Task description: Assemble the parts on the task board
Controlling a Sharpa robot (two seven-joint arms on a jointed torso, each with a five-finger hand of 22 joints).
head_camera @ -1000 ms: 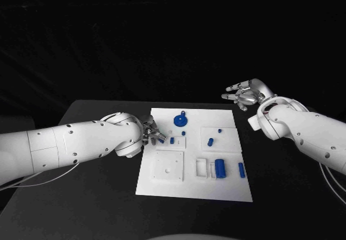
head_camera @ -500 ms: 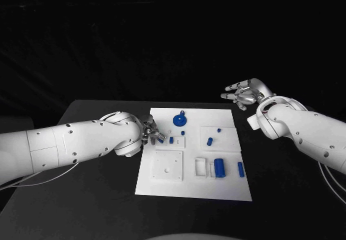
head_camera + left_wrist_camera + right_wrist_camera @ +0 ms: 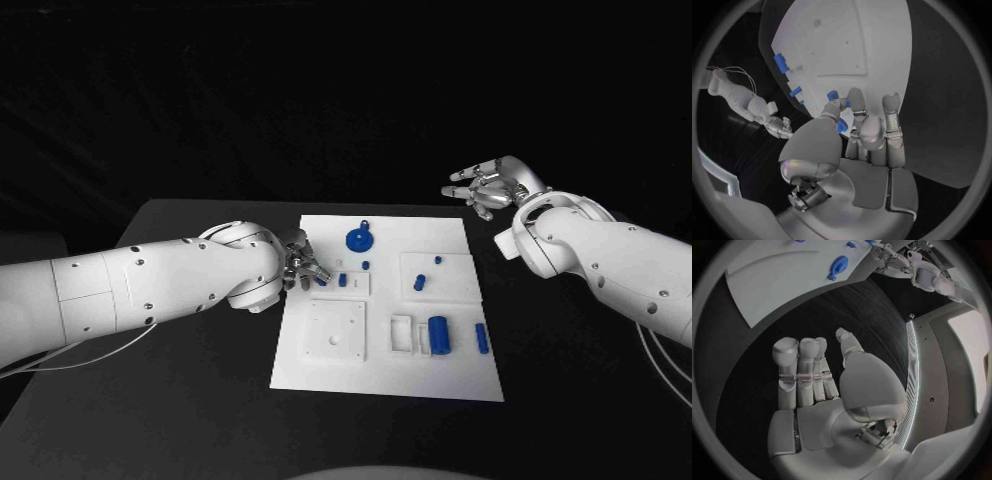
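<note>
Head view: the white task board (image 3: pixel 389 350) lies in the middle of the black surface (image 3: pixel 188 400). The left hand (image 3: pixel 302 265) is down at the board's left edge, its fingers (image 3: pixel 317 274) bunched close around a small blue part (image 3: pixel 320 281) on the narrow white plate at the upper left; whether they actually pinch it cannot be told from here. Beside it stand a blue peg (image 3: pixel 343 281) and, above, a blue round disc with a knob (image 3: pixel 359 238). A blue cylinder (image 3: pixel 440 335) lies beside the empty white holders lower on the board, with a blue bar (image 3: pixel 482 339) just to its right. The right hand (image 3: pixel 495 187) hangs over the far right of the surface, apart from the board, fingers loosely curled and holding nothing.

Left wrist view: the left hand's fingers (image 3: pixel 856 102) reach onto the board (image 3: pixel 873 45), and the thumb and a finger close around a small blue part (image 3: pixel 842 125); other blue parts (image 3: pixel 781 62) sit along the board's edge.

Right wrist view: the right hand (image 3: pixel 823 375) is above the dark surface with fingers (image 3: pixel 798 365) side by side, straight and empty; the board (image 3: pixel 786 275) and the blue disc (image 3: pixel 838 263) lie well beyond them
</note>
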